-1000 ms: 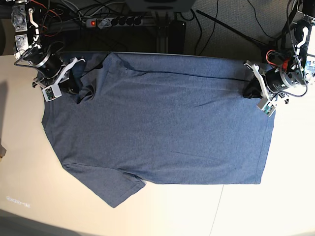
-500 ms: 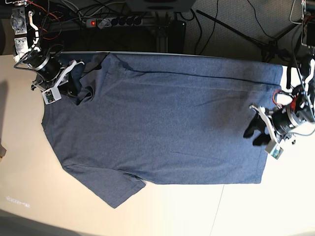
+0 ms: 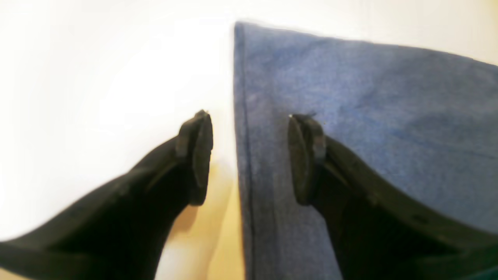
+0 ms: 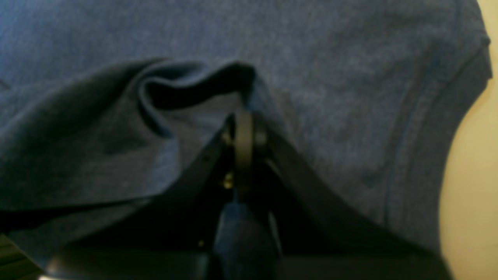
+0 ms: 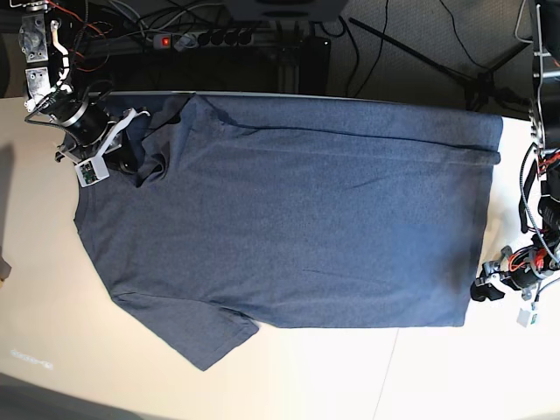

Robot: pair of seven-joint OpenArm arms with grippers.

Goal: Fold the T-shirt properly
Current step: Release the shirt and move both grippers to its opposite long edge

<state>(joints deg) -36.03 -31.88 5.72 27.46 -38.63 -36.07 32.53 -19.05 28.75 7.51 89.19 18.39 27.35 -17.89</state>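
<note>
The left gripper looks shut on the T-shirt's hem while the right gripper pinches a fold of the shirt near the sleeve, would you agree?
Not quite. The left gripper is open, not shut on the hem: the left wrist view shows its fingers apart, straddling the edge of the T-shirt without clamping it. The rest holds: in the right wrist view the right gripper pinches a fold of the shirt.
</note>
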